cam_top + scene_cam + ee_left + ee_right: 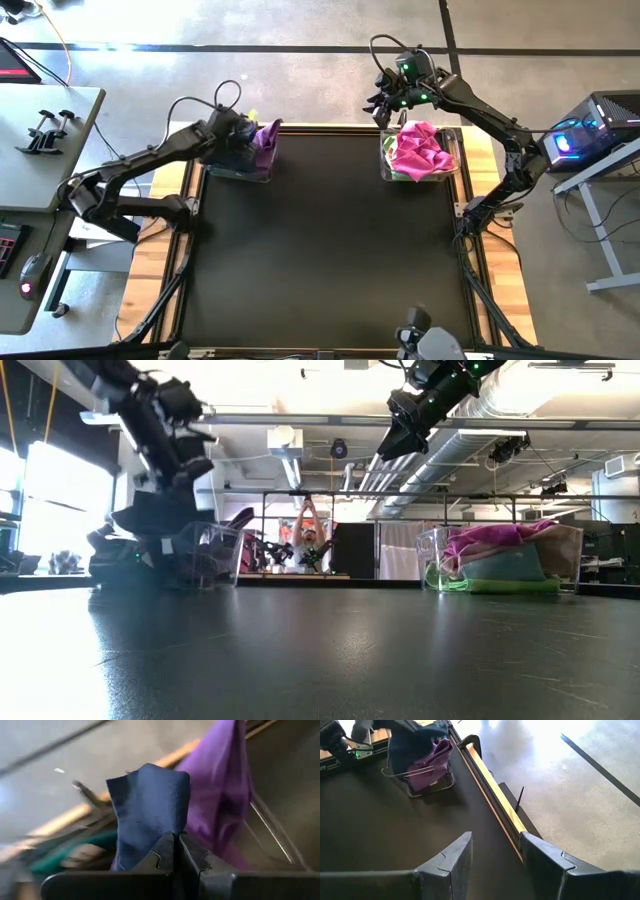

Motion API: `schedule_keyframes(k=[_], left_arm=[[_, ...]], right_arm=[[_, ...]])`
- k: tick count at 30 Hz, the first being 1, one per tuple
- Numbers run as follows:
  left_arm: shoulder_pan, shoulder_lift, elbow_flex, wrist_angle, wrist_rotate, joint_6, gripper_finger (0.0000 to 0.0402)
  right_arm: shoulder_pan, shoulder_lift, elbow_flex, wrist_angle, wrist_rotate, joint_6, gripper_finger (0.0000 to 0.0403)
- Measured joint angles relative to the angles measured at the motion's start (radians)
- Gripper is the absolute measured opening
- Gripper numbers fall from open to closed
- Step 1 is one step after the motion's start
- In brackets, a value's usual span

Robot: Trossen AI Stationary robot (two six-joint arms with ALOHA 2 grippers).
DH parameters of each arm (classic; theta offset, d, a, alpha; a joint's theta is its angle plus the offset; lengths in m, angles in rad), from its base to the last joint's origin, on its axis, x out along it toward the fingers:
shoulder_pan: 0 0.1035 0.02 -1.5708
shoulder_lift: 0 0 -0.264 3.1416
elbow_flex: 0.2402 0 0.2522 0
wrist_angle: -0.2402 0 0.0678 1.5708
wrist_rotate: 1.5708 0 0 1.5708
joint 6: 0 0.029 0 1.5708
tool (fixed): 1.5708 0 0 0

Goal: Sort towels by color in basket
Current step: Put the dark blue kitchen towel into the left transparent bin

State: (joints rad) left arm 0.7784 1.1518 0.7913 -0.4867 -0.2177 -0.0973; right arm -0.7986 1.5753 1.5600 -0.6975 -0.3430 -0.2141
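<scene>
The left hand is pinching a navy towel over the left basket, beside a purple towel draped on its rim. The right hand is hanging released above the right basket, off to the side of its magenta towel.

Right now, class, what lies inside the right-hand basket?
In the right basket, a magenta towel lies crumpled on top. Below it, the low view shows a teal towel, then a lime one at the bottom. Anything beneath or behind these is covered.
</scene>
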Motion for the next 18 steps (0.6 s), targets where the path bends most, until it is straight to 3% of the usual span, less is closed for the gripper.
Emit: schedule_keyframes(k=[4,10,18], left_arm=[[0.051,0.014,-0.118,0.100,0.105,-0.065,0.0000],[0.082,0.047,-0.248,0.248,0.130,-0.177,0.0007],[0.127,0.034,-0.172,0.186,0.247,-0.205,0.0085]], right_arm=[[0.000,0.000,0.000,0.000,0.000,0.001,0.0162],[0.000,0.000,0.000,0.000,0.000,0.005,0.0162],[0.000,0.000,0.000,0.000,0.000,0.004,0.0162]])
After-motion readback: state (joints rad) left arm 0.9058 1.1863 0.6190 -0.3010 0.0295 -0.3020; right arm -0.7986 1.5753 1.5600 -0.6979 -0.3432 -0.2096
